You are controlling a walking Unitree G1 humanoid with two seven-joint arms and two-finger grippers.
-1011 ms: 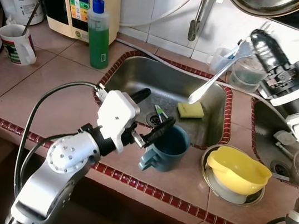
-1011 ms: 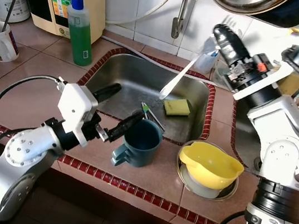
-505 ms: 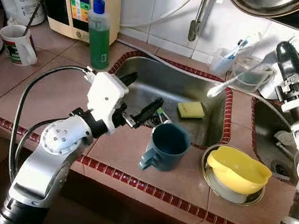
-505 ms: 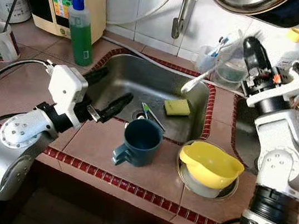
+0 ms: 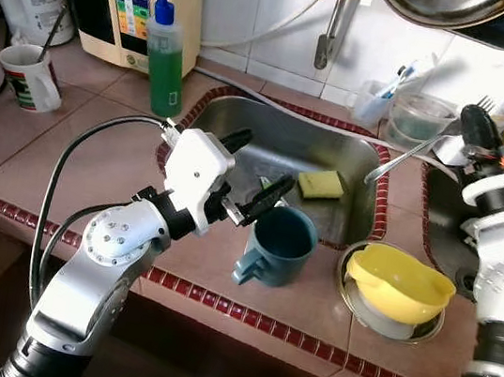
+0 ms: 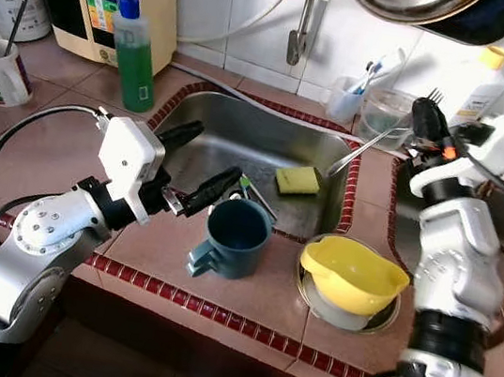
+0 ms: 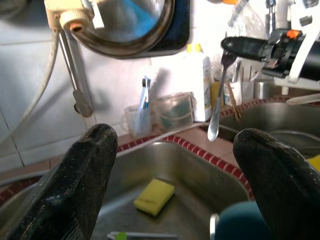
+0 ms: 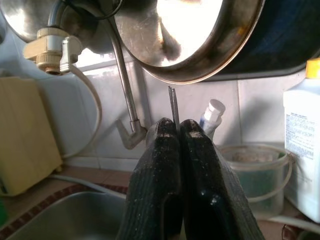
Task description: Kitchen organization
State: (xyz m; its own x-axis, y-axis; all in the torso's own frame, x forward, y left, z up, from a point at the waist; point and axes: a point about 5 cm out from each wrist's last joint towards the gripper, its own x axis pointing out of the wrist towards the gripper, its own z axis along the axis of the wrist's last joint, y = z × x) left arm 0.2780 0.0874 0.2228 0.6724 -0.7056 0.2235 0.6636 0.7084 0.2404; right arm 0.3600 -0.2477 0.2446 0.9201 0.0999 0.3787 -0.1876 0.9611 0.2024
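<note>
Right gripper [image 6: 425, 120] clamps fork [image 6: 359, 154]; sponge [image 6: 297, 178] in sink [image 6: 240, 139].

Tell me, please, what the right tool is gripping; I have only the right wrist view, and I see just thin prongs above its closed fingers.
Observer: The right tool is shut on a metal fork, gripped just below the tines.
Operator: Where does the handle point?
Observer: It slants down toward the sink, with its end over the basin near the right rim.
Operator: And what is the left tool doing?
Observer: The left tool is open, at the sink's front edge, right beside the teal mug that stands on the counter.
</note>
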